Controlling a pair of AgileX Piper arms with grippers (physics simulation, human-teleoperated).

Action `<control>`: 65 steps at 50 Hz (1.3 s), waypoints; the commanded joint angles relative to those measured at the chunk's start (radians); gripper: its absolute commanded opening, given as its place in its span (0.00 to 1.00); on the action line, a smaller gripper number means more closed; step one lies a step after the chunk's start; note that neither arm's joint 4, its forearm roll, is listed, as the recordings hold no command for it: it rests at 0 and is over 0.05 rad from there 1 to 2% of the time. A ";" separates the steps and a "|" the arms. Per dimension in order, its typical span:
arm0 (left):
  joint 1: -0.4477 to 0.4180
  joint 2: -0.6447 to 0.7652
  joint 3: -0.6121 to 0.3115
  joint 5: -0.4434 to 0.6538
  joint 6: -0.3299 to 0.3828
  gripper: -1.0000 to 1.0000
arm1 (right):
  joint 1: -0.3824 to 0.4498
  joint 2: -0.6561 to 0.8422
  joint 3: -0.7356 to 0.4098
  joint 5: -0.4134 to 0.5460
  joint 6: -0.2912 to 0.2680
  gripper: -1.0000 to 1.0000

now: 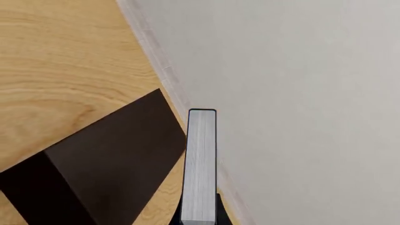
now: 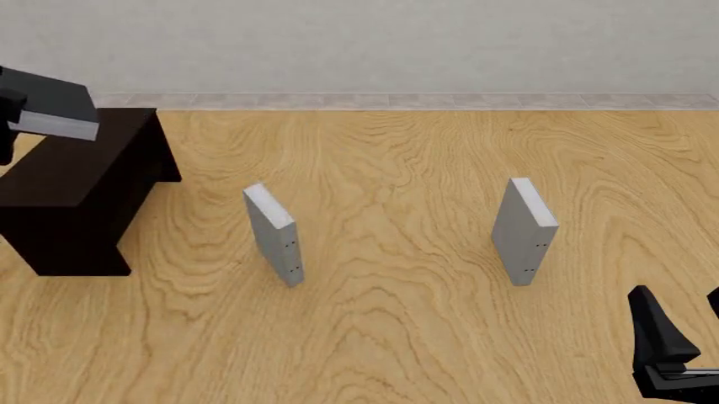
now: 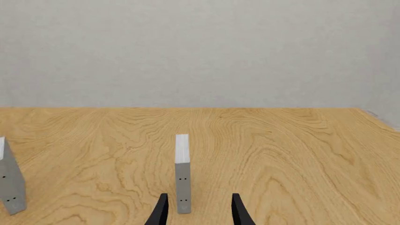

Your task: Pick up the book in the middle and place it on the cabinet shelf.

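My left gripper is shut on the black book with the white page edge and holds it in the air at the far left, above the back end of the dark brown cabinet. In the left wrist view the book's white page edge faces the camera, and the cabinet's flat top lies below and beside it. Whether the book touches the top I cannot tell. My right gripper is open and empty at the front right; its fingers also show in the right wrist view.
Two light-grey books stand upright on the wooden table, one left of centre and one right of centre. The right one stands just ahead of my right gripper. A pale wall runs along the table's far edge.
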 commanded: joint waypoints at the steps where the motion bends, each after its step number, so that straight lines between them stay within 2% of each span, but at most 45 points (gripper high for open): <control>1: 0.004 0.025 0.007 -0.032 0.014 0.00 | 0.000 0.000 0.000 0.000 0.000 1.00; 16: -0.032 0.095 0.031 -0.047 0.006 0.00 | 0.000 0.000 0.000 0.000 0.000 1.00; 26: 0.028 0.095 0.028 -0.036 0.023 0.00 | 0.000 0.000 0.000 0.000 0.000 1.00; 52: 0.040 0.126 0.028 -0.019 0.043 0.00 | 0.000 0.001 0.000 0.000 0.000 1.00; 53: 0.052 0.125 0.025 -0.016 0.052 1.00 | 0.000 0.001 0.000 0.000 0.000 1.00; 65: 0.102 0.067 0.010 0.039 0.050 1.00 | 0.000 0.000 0.000 0.000 0.000 1.00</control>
